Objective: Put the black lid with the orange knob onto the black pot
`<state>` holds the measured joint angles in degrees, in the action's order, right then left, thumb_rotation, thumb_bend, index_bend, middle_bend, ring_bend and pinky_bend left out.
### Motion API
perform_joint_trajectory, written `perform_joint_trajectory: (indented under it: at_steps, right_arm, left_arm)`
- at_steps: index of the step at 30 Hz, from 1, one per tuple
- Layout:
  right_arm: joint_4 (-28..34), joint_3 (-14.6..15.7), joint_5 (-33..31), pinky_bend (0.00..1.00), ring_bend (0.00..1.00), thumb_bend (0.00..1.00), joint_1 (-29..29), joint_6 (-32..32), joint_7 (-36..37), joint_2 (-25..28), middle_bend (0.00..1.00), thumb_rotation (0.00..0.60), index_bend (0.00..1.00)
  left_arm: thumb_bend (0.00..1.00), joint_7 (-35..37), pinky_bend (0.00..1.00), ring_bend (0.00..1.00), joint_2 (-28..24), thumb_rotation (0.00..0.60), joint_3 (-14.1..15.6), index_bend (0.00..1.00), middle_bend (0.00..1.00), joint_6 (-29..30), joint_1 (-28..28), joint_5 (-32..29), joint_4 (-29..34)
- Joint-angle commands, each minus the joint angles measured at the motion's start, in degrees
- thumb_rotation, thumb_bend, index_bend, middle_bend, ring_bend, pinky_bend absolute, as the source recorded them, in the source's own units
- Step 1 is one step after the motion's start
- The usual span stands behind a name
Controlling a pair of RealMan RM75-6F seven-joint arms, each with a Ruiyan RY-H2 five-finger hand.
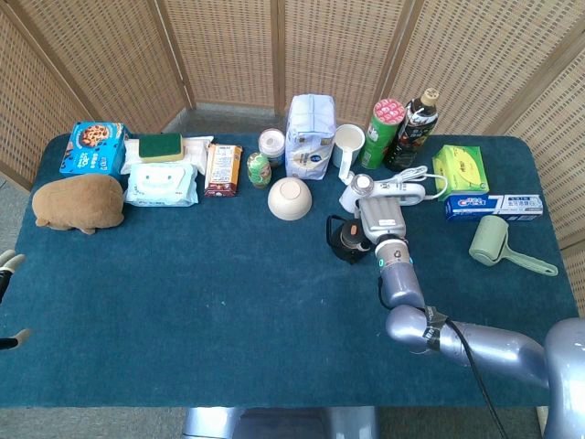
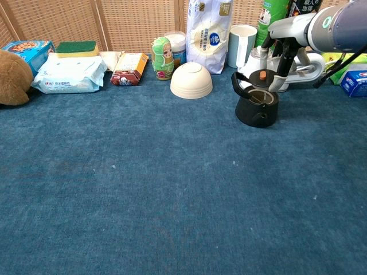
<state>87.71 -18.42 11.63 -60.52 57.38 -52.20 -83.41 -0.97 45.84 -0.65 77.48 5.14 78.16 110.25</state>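
Observation:
The black pot (image 2: pixel 257 106) stands at the table's right centre, its top uncovered and a metal strainer showing inside. Just above its rear rim my right hand (image 2: pixel 278 52) holds the black lid by its edge, the lid hanging slightly tilted. From the head view the right hand (image 1: pixel 378 219) hides the lid and sits just right of the pot (image 1: pixel 345 240). Only fingertips of my left hand (image 1: pixel 7 263) show at the far left edge, spread apart and holding nothing.
A white appliance (image 2: pixel 298 66), a white mug (image 2: pixel 241 44) and a flour bag (image 2: pixel 207 35) stand close behind the pot. A cream bowl (image 2: pixel 191 80) lies upturned to its left. A lint roller (image 1: pixel 494 242) and toothpaste box (image 1: pixel 494 206) lie to the right.

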Motion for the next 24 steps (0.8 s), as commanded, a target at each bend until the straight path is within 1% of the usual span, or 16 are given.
perform_joint_trajectory:
  at_steps: [1,9,16,24]
  right_arm:
    - [-0.89,0.43,-0.3,0.71,0.66,0.21,-0.57,-0.46,0.52,-0.59,0.62,0.6,0.44]
    - [-3.49,1.63,-1.03,0.71,0.66,0.21,-1.68,-1.5,1.17,-1.84,0.62,0.6,0.44]
    - [-5.17,1.91,-1.48,0.71,0.66,0.21,-2.21,-2.33,2.28,-2.44,0.62,0.6,0.44]
    - [-5.88,2.57,-1.66,0.71,0.66,0.21,-2.68,-2.56,2.88,-2.77,0.62,0.6,0.44]
  left_arm:
    - [0.16,-0.01,0.11,0.0,0.01,0.6,-0.05,0.0,0.0,-0.13,0.06,-0.21,0.03]
    - [0.16,0.01,0.11,0.0,-0.05,0.6,-0.23,0.0,0.0,-0.46,0.23,-0.86,-0.02]
    - [0.16,0.21,0.11,0.0,-0.15,0.6,-0.37,0.0,0.0,-0.82,0.4,-1.32,-0.05]
    - [0.16,0.44,0.11,0.0,-0.24,0.6,-0.4,0.0,0.0,-0.67,0.31,-1.35,-0.04]
